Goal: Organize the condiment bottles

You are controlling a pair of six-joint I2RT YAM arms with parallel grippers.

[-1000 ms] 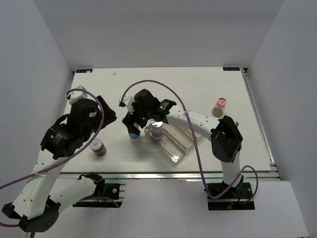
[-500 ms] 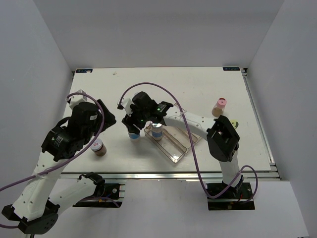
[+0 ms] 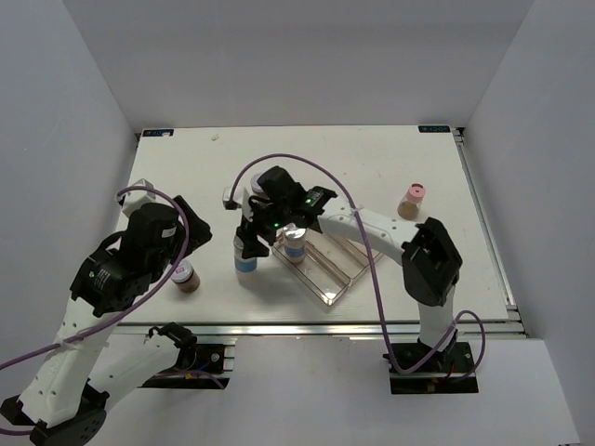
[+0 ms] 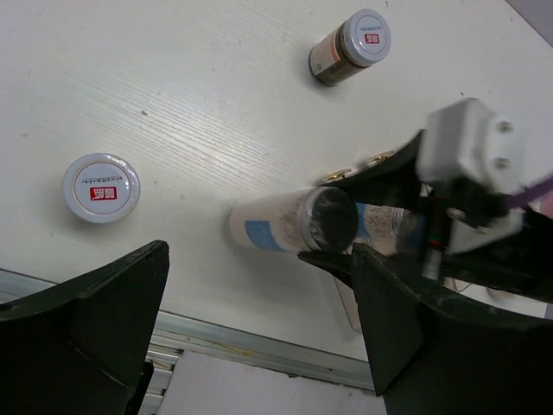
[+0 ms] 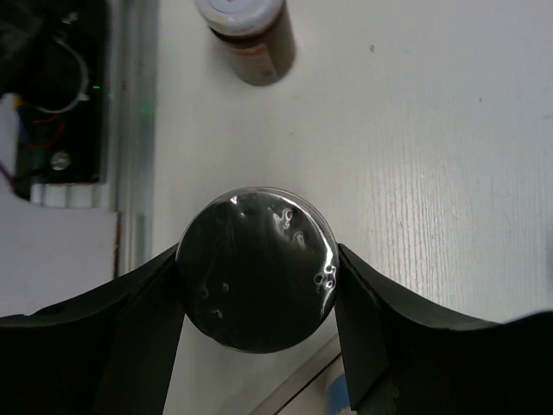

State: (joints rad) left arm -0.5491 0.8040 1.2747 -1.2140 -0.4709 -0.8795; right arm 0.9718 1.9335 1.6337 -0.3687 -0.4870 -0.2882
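A silver-capped, blue-labelled bottle [image 3: 246, 259] [image 4: 289, 225] stands just left of the clear tray [image 3: 339, 279]. My right gripper [image 3: 251, 242] [image 5: 257, 277] is shut on it, with a finger on each side of the shiny cap [image 5: 257, 268]. A second blue-labelled bottle [image 3: 295, 244] [image 4: 389, 226] stands in the tray's left end. One brown jar with a red-marked lid [image 3: 185, 276] [image 4: 101, 187] [image 5: 246, 39] stands near the front left, and another [image 4: 350, 47] further back. The pink-capped bottle [image 3: 411, 200] is at the right. My left gripper [image 4: 259, 346] hangs open above the front edge, holding nothing.
The table's metal front rail [image 4: 216, 341] [image 5: 130, 130] runs close below the held bottle and the near brown jar. The left arm [image 3: 121, 265] looms over the front-left corner. The right arm's cable [image 3: 344, 200] arcs above the tray.
My right gripper has closed on the blue-labelled bottle and shifted it slightly toward the front left. The left arm has drawn back toward the near-left corner.
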